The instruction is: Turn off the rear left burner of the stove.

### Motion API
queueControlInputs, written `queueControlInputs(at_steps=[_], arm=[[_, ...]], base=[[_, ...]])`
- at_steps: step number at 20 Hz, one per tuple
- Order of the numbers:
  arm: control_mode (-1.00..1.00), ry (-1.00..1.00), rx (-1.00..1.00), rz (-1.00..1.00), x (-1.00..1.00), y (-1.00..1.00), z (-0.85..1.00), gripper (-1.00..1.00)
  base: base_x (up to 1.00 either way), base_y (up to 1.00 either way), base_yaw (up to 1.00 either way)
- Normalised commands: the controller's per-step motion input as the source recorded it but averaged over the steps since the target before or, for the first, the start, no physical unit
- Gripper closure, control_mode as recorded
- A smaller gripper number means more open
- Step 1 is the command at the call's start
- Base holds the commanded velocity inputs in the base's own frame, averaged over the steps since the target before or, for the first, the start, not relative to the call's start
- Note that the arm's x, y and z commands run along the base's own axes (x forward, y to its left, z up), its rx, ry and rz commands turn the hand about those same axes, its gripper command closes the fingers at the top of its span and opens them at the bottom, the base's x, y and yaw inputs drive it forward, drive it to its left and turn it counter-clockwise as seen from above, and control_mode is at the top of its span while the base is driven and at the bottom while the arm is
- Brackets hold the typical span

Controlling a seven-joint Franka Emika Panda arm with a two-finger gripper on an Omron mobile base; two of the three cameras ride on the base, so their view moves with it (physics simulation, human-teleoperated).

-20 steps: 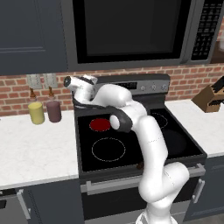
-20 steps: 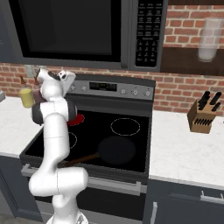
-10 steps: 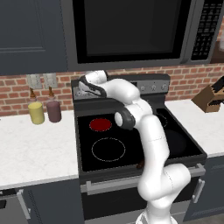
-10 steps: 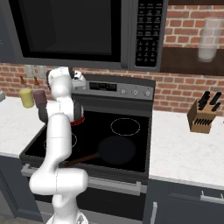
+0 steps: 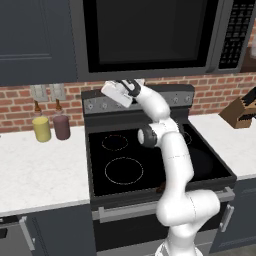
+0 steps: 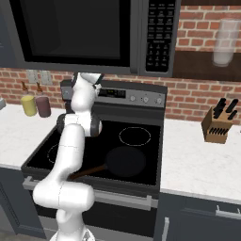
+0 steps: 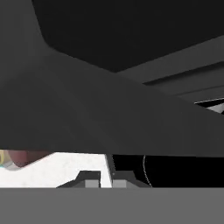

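Light: even, diffuse, no clear source
Shadows: soft, faint
Glare: none on the stove (image 5: 150,160) glass
Sharpness: base views slightly soft; hand view dark, close-up

The stove (image 5: 150,165) stands between two white counters (image 5: 35,170), with the rear left burner (image 5: 115,142) showing a plain black disc inside its thin white ring and a larger ringed zone (image 5: 124,170) in front of it. The white arm reaches up over the cooktop, and its gripper (image 5: 113,93) sits against the grey control panel (image 5: 175,97) near the left-hand knobs (whether the fingers are apart or together cannot be made out). A yellow jar (image 5: 41,129) and a dark red jar (image 5: 62,126) stand side by side on the left counter, and a knife block (image 5: 240,111) sits on the right one.
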Motion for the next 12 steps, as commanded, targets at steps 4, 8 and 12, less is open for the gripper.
queueControlInputs(at_steps=[4, 8, 12], arm=[[-1.00, -0.32, 0.97, -0.29, 0.00, -0.80, -0.07, 1.00], [-1.00, -0.14, 0.47, -0.14, -0.08, -0.56, 0.00, 1.00], [-1.00, 0.00, 0.00, 0.00, 0.00, 0.01, 0.00, 1.00]], base=[[0.00, 0.00, 0.00], [0.00, 0.00, 0.00], [0.00, 0.00, 0.00]])
